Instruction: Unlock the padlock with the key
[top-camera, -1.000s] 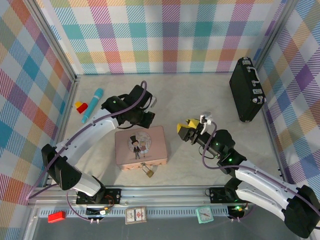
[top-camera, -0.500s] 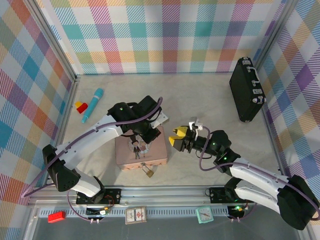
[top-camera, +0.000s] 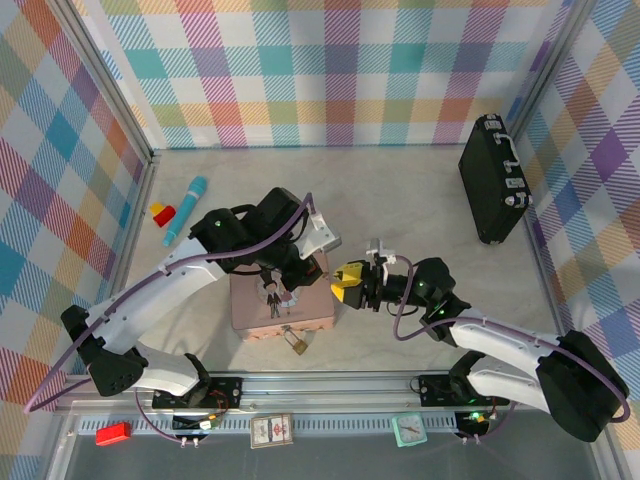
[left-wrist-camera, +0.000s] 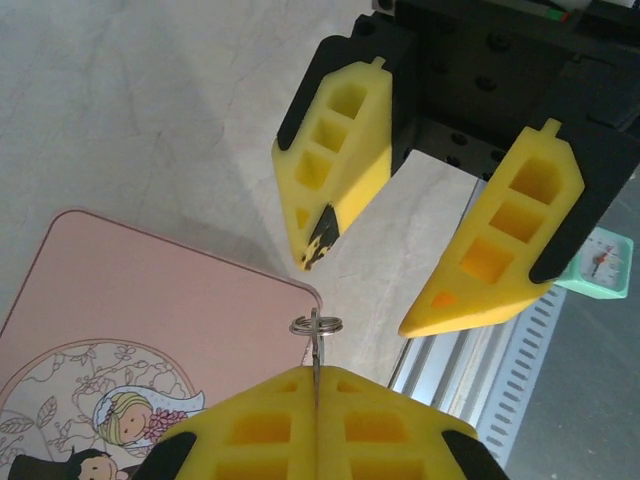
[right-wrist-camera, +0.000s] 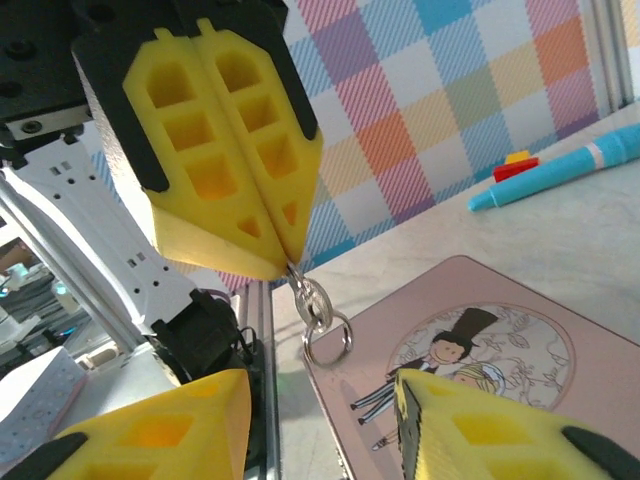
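Observation:
My left gripper (left-wrist-camera: 316, 372) is shut on the key (left-wrist-camera: 316, 345), a thin silvery blade whose head and split ring (left-wrist-camera: 316, 325) stick out past the fingertips. It hovers over the right corner of the pink tin (top-camera: 262, 315). My right gripper (right-wrist-camera: 320, 410) faces it, open, a yellow finger on either side of the dangling key (right-wrist-camera: 308, 292) and ring (right-wrist-camera: 328, 342), touching neither. From above, the left gripper (top-camera: 308, 268) and the right gripper (top-camera: 348, 280) meet tip to tip. The brass padlock (top-camera: 297, 342) hangs at the tin's front edge.
A black case (top-camera: 492, 180) stands against the right wall. A teal marker (top-camera: 185, 208) and a red-and-yellow block (top-camera: 161, 213) lie at the back left. A small clock (top-camera: 408, 430), a card (top-camera: 271, 430) and a red piece (top-camera: 113, 433) sit by the front rail.
The left arm swung from behind the tin to above its right corner. The right gripper slid left to meet it, and its jaws narrowed.

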